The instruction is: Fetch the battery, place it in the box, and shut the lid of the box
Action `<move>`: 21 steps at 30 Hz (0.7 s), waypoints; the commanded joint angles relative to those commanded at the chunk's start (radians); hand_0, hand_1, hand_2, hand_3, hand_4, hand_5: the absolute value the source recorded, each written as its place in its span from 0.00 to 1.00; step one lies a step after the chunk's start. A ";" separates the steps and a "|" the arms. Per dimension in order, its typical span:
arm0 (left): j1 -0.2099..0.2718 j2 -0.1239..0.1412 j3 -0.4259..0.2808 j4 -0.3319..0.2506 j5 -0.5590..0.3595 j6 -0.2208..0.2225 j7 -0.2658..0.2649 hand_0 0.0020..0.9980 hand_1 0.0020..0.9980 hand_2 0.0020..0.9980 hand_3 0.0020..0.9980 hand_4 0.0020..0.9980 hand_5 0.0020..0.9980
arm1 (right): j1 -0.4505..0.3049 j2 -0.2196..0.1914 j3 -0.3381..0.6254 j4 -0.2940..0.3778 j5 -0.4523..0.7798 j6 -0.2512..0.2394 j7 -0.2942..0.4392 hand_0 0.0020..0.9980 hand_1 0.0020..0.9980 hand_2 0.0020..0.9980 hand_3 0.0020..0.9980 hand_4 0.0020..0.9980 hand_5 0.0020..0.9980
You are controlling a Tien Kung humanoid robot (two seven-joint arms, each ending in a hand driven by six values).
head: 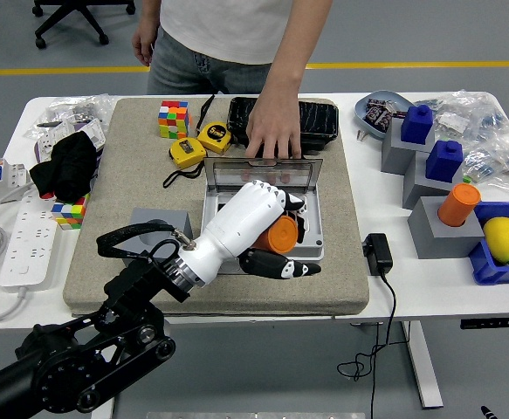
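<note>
The orange cylindrical battery (282,235) sits in the grip of the robot's left hand (267,229), whose white fingers curl round it while the black thumb juts out below toward the right. Hand and battery hang over the open grey box (261,223), right above its inner opening and toward its near right part. The box's clear lid (263,174) stands raised at the far edge, and a person's hand (274,133) reaches behind that lid from the far side of the worktop.

The left arm (106,349) comes up from the lower left corner, crossing the near edge of the beige mat (341,279) that the box rests on. Just left of the box, partly behind the wrist, is a grey block (154,225) with a round socket. Between the box's right wall and the mat's right edge runs a narrow bare strip; beyond it, on the white worktop (385,305), lies a black power adapter (376,253) with its cord dropping over the near edge.

Behind the box are two yellow tape measures (200,144), a Rubik's cube (173,118) and a black tray (317,120). Far right stand grey blocks with blue caps (417,123) and another orange battery (458,204); a lemon (504,238) rests in a blue bin (490,266).
</note>
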 joint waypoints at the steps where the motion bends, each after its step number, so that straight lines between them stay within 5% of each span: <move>1: -0.008 -0.004 0.010 0.016 -0.002 0.002 -0.001 0.04 0.00 0.01 0.00 1.00 0.19 | 0.000 0.000 0.001 0.000 -0.002 0.000 0.000 0.92 0.83 0.80 0.80 1.00 0.99; 12: -0.088 -0.053 0.055 0.212 -0.025 0.020 -0.017 0.04 0.00 0.01 0.00 1.00 0.18 | 0.002 -0.001 0.002 0.000 -0.012 0.001 -0.003 0.92 0.83 0.80 0.80 1.00 0.99; 21: -0.123 -0.089 0.051 0.314 -0.053 0.035 -0.034 0.05 0.00 0.01 0.00 1.00 0.19 | 0.000 -0.002 -0.001 0.000 -0.015 0.002 -0.005 0.92 0.83 0.80 0.80 1.00 0.99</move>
